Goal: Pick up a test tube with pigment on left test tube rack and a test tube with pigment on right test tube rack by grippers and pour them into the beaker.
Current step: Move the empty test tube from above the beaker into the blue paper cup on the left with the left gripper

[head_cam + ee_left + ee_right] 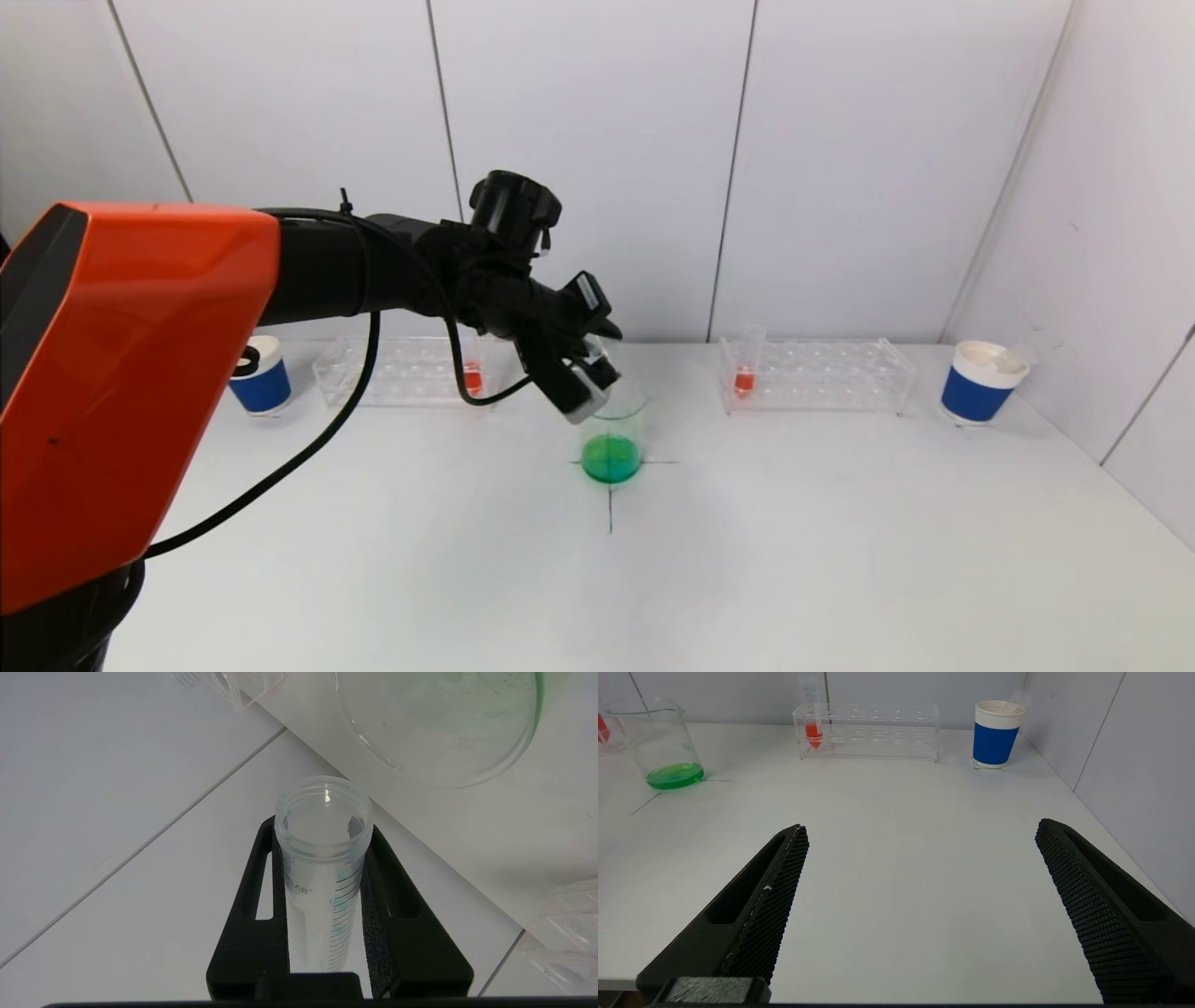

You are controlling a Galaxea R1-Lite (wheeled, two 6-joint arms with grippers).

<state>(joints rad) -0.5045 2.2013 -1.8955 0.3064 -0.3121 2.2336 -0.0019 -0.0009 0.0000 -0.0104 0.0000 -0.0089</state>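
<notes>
Clear test tube (pixel 322 868) clamped in left tool (pixel 322 826), above beaker (pixel 611 439).

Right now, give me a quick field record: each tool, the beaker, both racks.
left tool: shut on a test tube, tilted over the beaker; tube looks emptied
right tool: open, holding nothing, low over the table's right side
beaker: on the cross mark at centre, green liquid in the bottom
left rack: one tube with red pigment
right rack: one tube with red pigment at its left end
</notes>
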